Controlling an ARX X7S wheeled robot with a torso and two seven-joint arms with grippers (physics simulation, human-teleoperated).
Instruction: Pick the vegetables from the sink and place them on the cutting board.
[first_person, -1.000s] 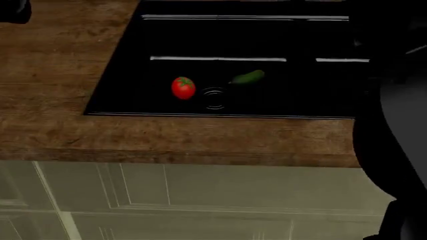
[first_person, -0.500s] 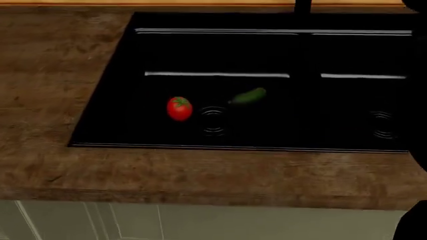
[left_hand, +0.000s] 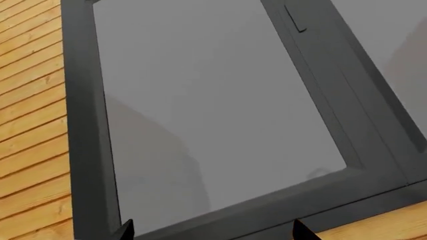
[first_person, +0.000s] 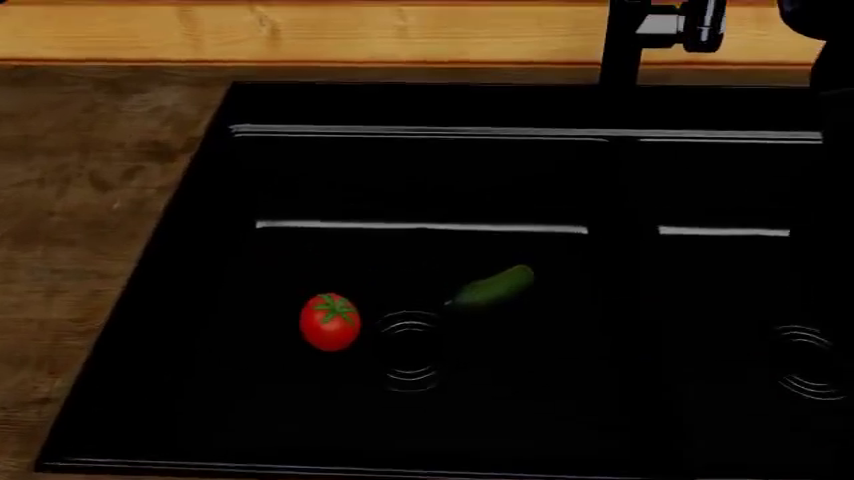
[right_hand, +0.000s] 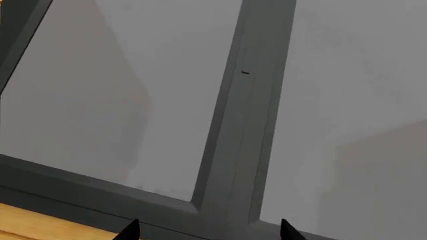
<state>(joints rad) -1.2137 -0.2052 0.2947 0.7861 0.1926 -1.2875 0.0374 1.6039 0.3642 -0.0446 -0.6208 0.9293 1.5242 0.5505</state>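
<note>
The red tomato with its green calyx lies on the floor of the black sink's left basin, left of a round drain. The dark green cucumber lies just beyond and right of that drain. A dark part of my right arm shows at the right edge of the head view. In the left wrist view, my left gripper shows only two dark fingertips set wide apart, with nothing between them, facing a window. My right gripper looks the same: tips apart, empty, facing a window frame. The cutting board is out of view.
Dark brown wooden countertop borders the sink on the left. A black faucet rises behind the divider between the basins. The right basin has its own drain. A pale wooden plank wall runs along the back.
The head view has moved in over the sink: the cabinet fronts dropped out of view, the faucet and back wall came in. Tomato and cucumber keep their places in the basin.
</note>
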